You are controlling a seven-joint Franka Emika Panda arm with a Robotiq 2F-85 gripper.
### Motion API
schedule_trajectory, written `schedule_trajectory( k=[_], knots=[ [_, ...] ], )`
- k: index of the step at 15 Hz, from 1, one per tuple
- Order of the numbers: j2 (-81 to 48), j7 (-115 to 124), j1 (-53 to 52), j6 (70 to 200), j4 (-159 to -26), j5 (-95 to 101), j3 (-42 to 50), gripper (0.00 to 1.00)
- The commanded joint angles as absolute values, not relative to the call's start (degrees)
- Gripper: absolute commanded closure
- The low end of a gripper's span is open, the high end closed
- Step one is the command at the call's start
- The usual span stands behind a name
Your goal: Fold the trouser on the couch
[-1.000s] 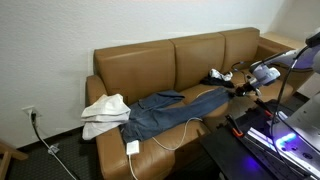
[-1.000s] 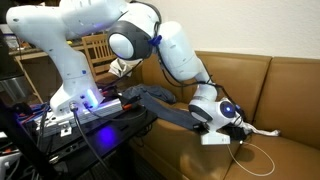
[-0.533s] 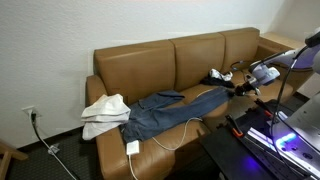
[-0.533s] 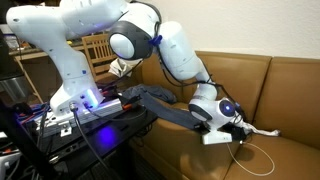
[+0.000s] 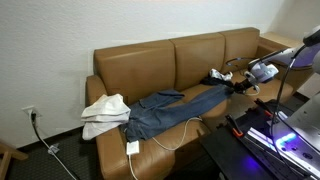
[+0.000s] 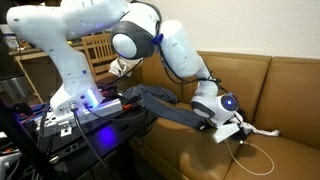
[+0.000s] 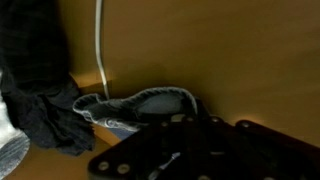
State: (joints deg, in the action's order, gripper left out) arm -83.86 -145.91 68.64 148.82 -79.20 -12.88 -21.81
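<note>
On couch | fingers pressed together, pinching trouser hem | remaining denim sprawls across seats

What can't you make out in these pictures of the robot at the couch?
- How firmly the gripper holds the trouser: tiny in an exterior view, dark and blurred in the wrist view.
- The couch: right end cut off by the picture edge in an exterior view.

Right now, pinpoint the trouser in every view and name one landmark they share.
In an exterior view: trouser lies diagonally across the seats, mid-frame.
In an exterior view: trouser stretches along the seat, centre.
Wrist view: its hem is bunched at lower centre.
Shared landmark: the tan couch.
</note>
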Motion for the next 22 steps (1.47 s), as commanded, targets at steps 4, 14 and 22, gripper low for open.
schedule_trajectory(
  k=[4,14,22],
  knots=[
    [-84.05,-154.62,70.84,155.13,-79.27,-1.54,-25.99,0.99],
    [-84.41,-149.82,73.91,155.07,-80.63,17.65,-30.89,0.99],
    [-84.44,-149.67,76.57,153.18,-82.86,47.20,-34.50,0.99]
  ],
)
